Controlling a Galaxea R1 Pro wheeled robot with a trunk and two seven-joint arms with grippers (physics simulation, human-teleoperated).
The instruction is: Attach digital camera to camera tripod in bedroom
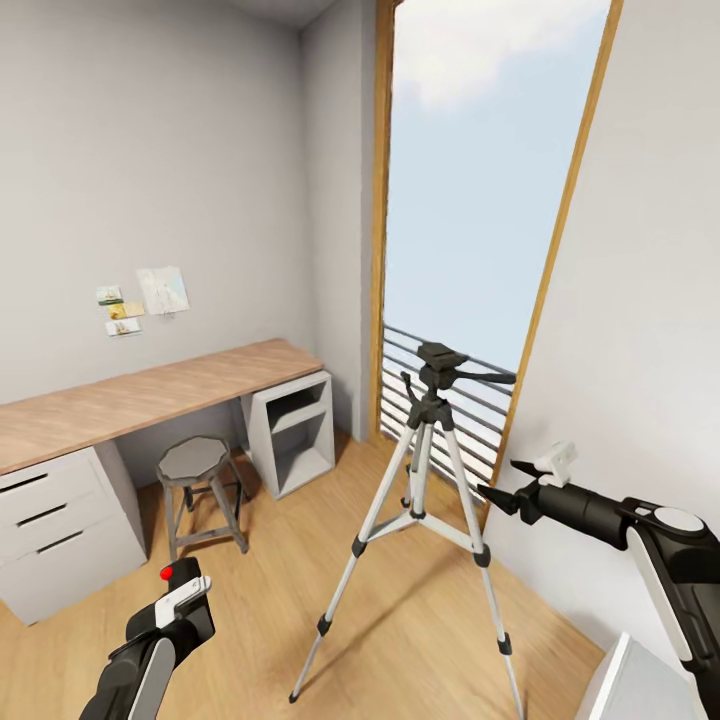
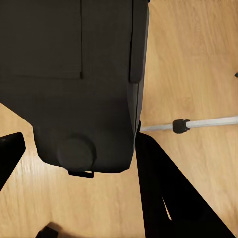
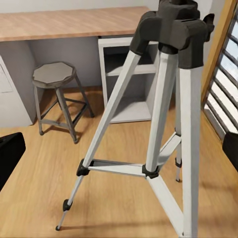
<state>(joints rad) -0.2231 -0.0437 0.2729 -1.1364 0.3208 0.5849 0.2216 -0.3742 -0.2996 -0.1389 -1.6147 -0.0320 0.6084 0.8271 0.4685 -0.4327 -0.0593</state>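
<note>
The camera tripod (image 1: 430, 430) stands on the wood floor in front of the tall window, legs spread, its black pan head (image 1: 441, 364) bare on top. Low on the left, my left gripper (image 1: 185, 602) is shut on the digital camera (image 1: 172, 574), whose red dot faces up. The left wrist view has the camera's black body (image 2: 74, 79) between the fingers (image 2: 163, 198), with a silver tripod leg (image 2: 210, 122) beyond. My right gripper (image 1: 500, 478) is open, empty, just right of the tripod at mid-leg height. The tripod's hub (image 3: 171, 29) is close ahead in the right wrist view.
A wood-topped grey desk (image 1: 150, 395) runs along the left wall, with drawers (image 1: 50, 520) and an open shelf unit (image 1: 295, 430). A grey metal stool (image 1: 195, 462) stands before it. The window railing (image 1: 485, 405) is behind the tripod. A white wall (image 1: 640, 350) is close on the right.
</note>
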